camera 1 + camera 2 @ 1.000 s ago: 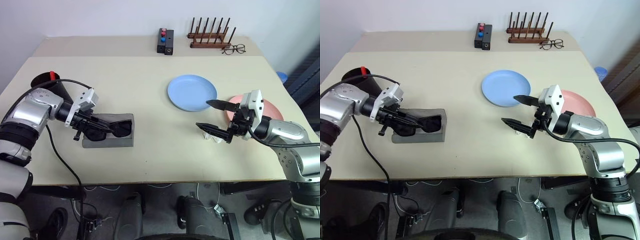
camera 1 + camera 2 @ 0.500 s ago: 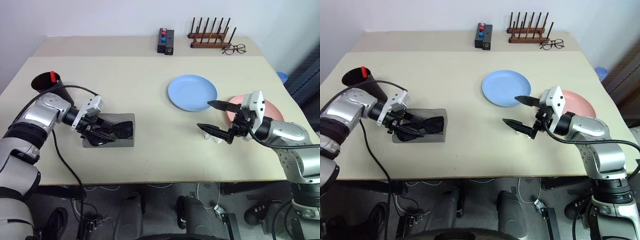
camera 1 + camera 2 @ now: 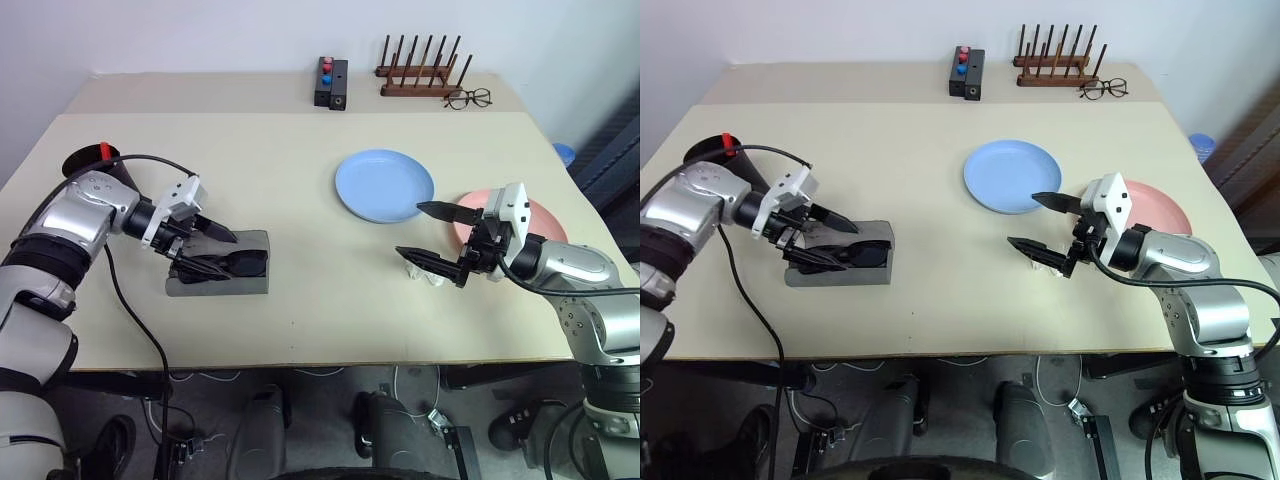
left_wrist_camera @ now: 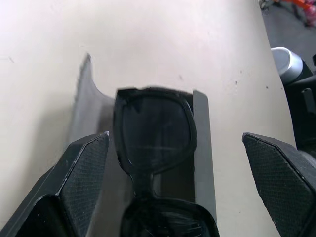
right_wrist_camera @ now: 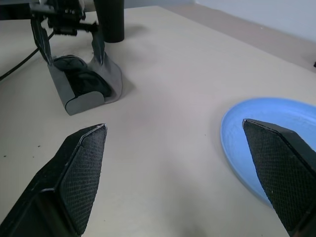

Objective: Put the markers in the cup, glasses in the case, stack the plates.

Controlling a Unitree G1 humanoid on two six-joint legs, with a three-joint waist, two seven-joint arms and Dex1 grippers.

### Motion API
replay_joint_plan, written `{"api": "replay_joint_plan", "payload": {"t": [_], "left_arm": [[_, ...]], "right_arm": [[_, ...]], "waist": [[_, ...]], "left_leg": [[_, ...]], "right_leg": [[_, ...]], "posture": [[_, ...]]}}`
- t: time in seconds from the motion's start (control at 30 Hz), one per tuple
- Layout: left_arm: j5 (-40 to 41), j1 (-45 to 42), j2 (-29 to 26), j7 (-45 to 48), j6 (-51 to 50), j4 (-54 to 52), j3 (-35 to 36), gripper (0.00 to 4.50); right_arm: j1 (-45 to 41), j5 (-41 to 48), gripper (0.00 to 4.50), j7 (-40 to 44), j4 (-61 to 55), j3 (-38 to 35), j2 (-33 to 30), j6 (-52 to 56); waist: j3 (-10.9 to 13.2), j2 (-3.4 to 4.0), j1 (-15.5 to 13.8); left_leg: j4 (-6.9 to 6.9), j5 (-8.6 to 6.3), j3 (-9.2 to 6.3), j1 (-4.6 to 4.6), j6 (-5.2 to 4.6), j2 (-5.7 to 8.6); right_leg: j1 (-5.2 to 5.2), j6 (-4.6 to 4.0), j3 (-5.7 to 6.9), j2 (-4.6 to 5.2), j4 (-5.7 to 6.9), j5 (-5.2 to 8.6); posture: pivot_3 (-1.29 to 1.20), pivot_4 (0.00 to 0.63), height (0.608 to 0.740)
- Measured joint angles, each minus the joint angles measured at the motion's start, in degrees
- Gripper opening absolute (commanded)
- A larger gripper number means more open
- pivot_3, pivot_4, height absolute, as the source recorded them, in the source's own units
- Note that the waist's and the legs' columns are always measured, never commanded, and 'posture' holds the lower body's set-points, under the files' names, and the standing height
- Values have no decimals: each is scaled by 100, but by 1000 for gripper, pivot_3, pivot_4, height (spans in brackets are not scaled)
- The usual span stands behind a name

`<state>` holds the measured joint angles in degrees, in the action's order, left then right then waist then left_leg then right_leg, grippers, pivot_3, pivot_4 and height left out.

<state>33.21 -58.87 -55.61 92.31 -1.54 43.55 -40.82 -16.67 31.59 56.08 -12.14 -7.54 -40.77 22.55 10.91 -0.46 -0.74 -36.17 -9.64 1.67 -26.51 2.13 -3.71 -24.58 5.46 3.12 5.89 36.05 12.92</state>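
Note:
The black glasses (image 4: 153, 128) lie in the open grey case (image 3: 215, 287) at the table's left front. My left gripper (image 3: 225, 255) hangs just over them, open, its fingers (image 4: 84, 168) straddling the frame without holding it. Behind that arm stands the dark cup (image 3: 82, 161) with the marker's red cap (image 3: 105, 150) sticking out of it. The light blue plate (image 3: 385, 185) sits right of centre. The pink plate (image 3: 545, 215) lies further right, partly hidden by my right gripper (image 3: 408, 230), which is open and holds nothing.
A black box with red and blue buttons (image 3: 331, 82), a wooden peg rack (image 3: 420, 70) and thin clear eyeglasses (image 3: 468, 98) stand along the far edge. A small white object (image 3: 425, 278) lies under the right gripper.
My left gripper has opened and let go of the glasses, which now rest in the case. The right arm has kept still.

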Motion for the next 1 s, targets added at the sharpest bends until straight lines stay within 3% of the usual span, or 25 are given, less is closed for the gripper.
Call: {"api": "replay_joint_plan", "payload": {"t": [0.17,0.4,0.63,0.8,0.9,1.0], "left_arm": [[31,-12,-335,-1,-88,-423,169,4466],[418,360,-1347,1,-1164,-1928,739,4466],[-469,1491,-1230,-348,-131,-2248,2018,4466],[-235,2626,-1157,-1074,-802,-3134,3059,4466],[239,2975,-1161,-1476,-1676,-3550,3828,3599],[582,3442,-1181,-1574,-2314,-3903,4466,2055]], "right_arm": [[1,-1,4500,3,0,1,1,-5],[-30,-4,4500,3,16,30,18,-42],[-83,-11,4500,8,32,63,42,-48],[-134,-37,4500,19,88,91,53,-49],[-166,-52,4500,32,112,119,65,-49],[-203,-71,4500,40,125,164,88,-49]], "waist": [[0,0,2],[3,-1,8],[2,0,0],[3,0,9],[3,0,6],[3,2,11]], "left_leg": [[1,0,0,0,0,0],[5,0,1,3,0,-1],[3,0,3,1,1,-1],[7,0,6,1,1,-5],[7,-1,7,2,2,-5],[11,-1,9,5,2,-5]], "right_leg": [[-1,0,0,0,0,0],[-1,0,-1,0,-1,1],[0,0,0,1,-2,0],[-7,0,-1,0,0,0],[-5,0,-1,0,-1,0],[-6,0,-2,1,-3,0]], "posture": [[0,150,740],[0,150,740],[0,150,740],[0,150,740],[0,150,740],[0,150,740]]}}
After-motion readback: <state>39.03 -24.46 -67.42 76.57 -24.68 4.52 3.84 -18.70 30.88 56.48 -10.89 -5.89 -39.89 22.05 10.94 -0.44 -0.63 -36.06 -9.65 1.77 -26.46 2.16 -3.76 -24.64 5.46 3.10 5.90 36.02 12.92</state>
